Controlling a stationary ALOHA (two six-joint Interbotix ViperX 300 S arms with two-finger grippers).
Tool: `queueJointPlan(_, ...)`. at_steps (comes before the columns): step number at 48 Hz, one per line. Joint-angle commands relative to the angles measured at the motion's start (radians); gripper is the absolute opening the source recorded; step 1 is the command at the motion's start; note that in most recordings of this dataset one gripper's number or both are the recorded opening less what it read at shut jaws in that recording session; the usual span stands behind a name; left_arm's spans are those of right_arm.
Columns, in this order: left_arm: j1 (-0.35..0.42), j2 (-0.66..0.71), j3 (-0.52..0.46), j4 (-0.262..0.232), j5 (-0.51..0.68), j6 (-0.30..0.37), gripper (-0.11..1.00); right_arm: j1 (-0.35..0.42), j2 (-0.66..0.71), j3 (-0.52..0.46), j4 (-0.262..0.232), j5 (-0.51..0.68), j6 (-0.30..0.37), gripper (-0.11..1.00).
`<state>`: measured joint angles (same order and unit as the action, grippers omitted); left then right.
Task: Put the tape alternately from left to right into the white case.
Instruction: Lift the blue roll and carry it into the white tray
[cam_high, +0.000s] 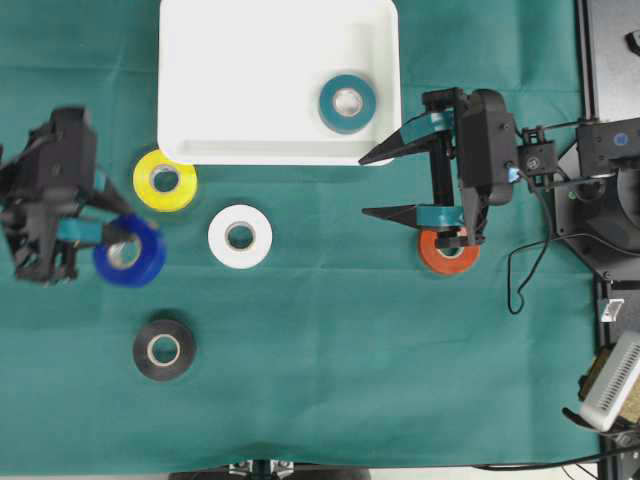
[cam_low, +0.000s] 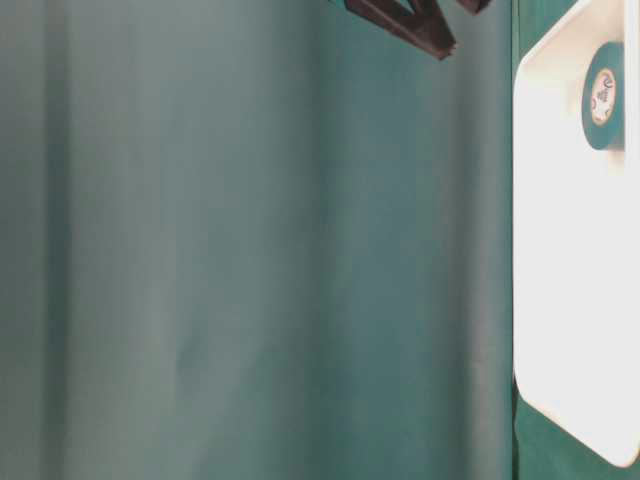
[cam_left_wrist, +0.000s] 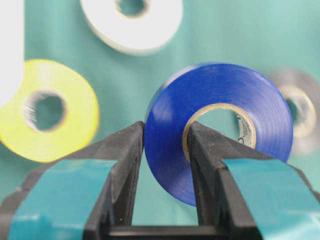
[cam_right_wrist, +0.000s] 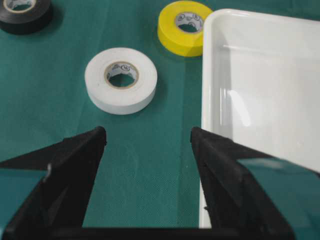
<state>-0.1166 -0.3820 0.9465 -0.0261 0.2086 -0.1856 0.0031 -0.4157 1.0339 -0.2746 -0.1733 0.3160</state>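
Note:
The white case (cam_high: 200, 60) lies at the top middle with a teal tape roll (cam_high: 347, 102) in its right half. My left gripper (cam_high: 112, 240) is shut on the blue tape roll (cam_high: 131, 251), one finger through its hole and one outside its wall (cam_left_wrist: 220, 120). Yellow tape (cam_high: 165, 180), white tape (cam_high: 240, 236) and black tape (cam_high: 164, 349) lie flat on the cloth. An orange tape roll (cam_high: 449, 253) lies partly under my right gripper (cam_high: 368, 185), which stands open and holds nothing (cam_right_wrist: 148, 135), beside the case's corner (cam_right_wrist: 212, 30).
A green cloth (cam_high: 330, 380) covers the table. Black arm bases and cables (cam_high: 600, 170) stand along the right edge, with a white device (cam_high: 612, 385) at the lower right. The table-level view holds the case rim (cam_low: 530, 80) and the teal roll (cam_low: 604, 96).

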Motion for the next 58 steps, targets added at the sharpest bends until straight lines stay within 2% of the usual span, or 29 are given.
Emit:
queueJointPlan(1,0.051,0.009,-0.048,0.003,-0.015,0.003,-0.03,0.003,0.005,-0.017,0.002,-0.018,0.003,0.72)
queueJointPlan(5,0.089,0.034,-0.071,0.003,-0.015,0.041,-0.03,0.003,0.017,-0.020,0.002,-0.028,0.003,0.72)
queueJointPlan(17,0.167,0.123,-0.153,0.003,-0.017,0.235,-0.03,0.003,0.038,-0.034,0.002,-0.032,0.003,0.72)
queueJointPlan(23,0.235,0.173,-0.213,0.003,-0.017,0.291,-0.03,0.003,0.044,-0.035,0.002,-0.032,0.003,0.72)
queueJointPlan(45,0.365,0.399,-0.408,0.005,0.000,0.307,-0.03,0.011,0.048,-0.031,0.002,-0.032,0.003,0.72)
queueJointPlan(58,0.417,0.488,-0.486,0.003,0.000,0.305,-0.03,0.011,0.048,-0.029,0.002,-0.032,0.003,0.72)
